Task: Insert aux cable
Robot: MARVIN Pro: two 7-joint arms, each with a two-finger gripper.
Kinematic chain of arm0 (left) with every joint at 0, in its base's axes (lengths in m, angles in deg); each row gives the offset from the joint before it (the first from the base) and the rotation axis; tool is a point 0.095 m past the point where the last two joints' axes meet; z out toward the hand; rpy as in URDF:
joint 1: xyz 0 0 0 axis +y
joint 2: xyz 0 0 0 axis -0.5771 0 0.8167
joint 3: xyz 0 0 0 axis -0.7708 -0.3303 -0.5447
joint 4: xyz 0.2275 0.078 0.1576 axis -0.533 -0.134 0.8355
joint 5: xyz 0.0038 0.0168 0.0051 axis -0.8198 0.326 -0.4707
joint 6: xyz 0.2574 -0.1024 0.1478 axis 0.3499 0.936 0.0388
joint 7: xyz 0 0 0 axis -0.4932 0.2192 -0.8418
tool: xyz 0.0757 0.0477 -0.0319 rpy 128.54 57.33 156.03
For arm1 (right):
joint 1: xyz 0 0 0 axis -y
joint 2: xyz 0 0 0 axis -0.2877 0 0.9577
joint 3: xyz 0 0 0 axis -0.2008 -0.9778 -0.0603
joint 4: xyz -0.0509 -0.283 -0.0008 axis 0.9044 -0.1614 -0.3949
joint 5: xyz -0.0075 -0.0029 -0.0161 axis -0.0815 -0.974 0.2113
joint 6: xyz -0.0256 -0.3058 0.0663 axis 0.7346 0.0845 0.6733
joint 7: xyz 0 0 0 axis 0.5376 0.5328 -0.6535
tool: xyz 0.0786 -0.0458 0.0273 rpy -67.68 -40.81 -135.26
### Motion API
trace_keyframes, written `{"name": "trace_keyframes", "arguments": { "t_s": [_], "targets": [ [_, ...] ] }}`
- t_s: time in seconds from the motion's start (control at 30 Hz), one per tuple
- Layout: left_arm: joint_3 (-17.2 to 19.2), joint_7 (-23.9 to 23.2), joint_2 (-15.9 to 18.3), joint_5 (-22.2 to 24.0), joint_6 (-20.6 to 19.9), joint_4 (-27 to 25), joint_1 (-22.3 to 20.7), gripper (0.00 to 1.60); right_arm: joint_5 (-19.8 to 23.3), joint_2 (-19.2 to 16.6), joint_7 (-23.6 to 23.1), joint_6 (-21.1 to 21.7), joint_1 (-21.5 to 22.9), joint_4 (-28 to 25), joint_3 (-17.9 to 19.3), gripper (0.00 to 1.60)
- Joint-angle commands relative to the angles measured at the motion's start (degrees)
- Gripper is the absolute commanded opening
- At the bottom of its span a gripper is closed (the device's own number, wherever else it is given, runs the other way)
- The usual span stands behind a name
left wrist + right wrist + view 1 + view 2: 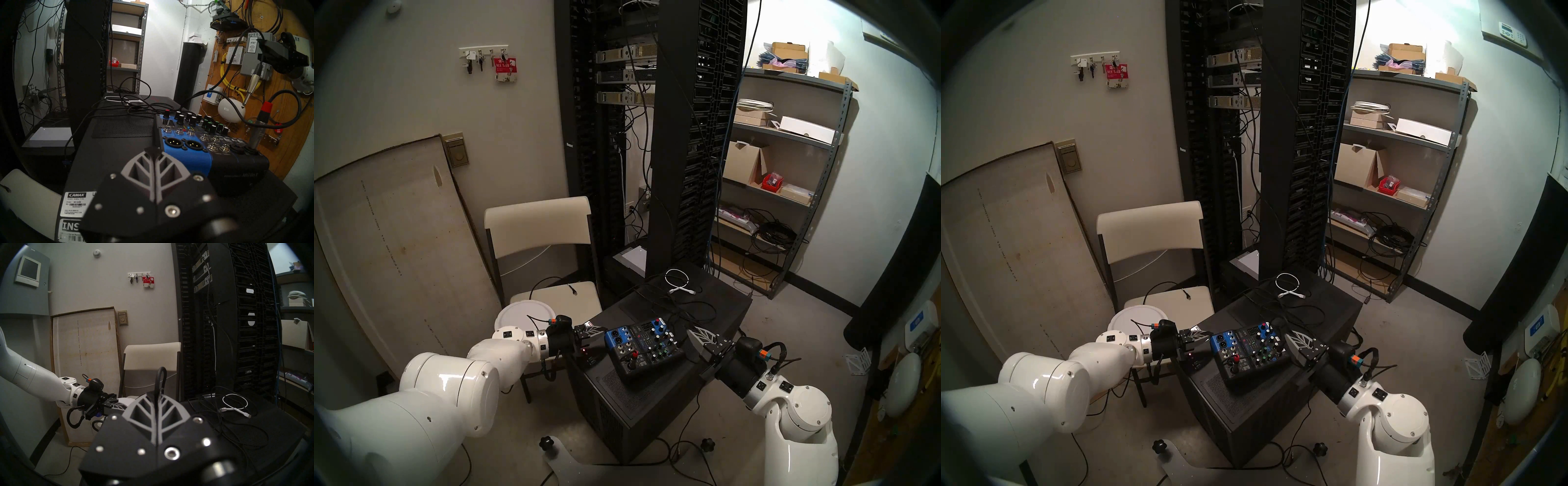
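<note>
Head views, arms: your left end effector [598,331] reaches in almost level from the left, its tips just beside the blue corner of the mixer [643,348]. Your right end effector [693,334] points in from the right, beside the mixer's opposite edge.
Head views, surroundings: the mixer sits on a black case [653,400]. A white coiled cable [677,281] and loose black leads lie behind it, and a white chair [538,220] stands to the left.
Left wrist, end effector: fingers pressed together, nothing between them.
Left wrist, aux cable [251,84]: clamped in your right end effector beyond the mixer, its grey jack hanging tip-down and touching no socket.
Left wrist, writing: "AMAX" on the case sticker, "AT&T" on a grey wall box, "8:30" on a round white device.
Left wrist, in the way: a red-collared plug [265,110] stands in a mixer socket, near the hanging jack.
Right wrist, end effector: fingers closed on the aux cable, with a black loop rising from the tips.
Right wrist, writing: "KEY TAGS" on a red wall pack [149,280].
</note>
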Motion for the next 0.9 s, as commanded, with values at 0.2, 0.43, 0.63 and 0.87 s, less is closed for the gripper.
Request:
{"name": "trace_keyframes", "arguments": {
  "t_s": [0.2,0.43,0.63,0.87],
  "targets": [
    [-1.6,-5.8,-2.3,-0.3,0.5,0.5,1.8,0.00,0.3,0.1,-0.1,-0.2,0.9,-0.9,-0.1,0.00],
    [-2.5,-5.4,-2.6,0.2,1.0,0.4,2.0,0.00,0.2,0.2,-0.2,-0.1,1.0,-0.7,-0.1,0.00],
    [-3.8,-4.6,-3.3,0.5,2.0,-0.1,1.8,0.00,0.1,0.3,-0.3,-0.1,1.1,-0.5,-0.1,0.00],
    [-5.0,-3.7,-3.7,0.7,2.7,-0.1,1.9,0.00,-0.1,0.3,-0.4,-0.1,1.2,-0.4,-0.1,0.00]
  ]
}}
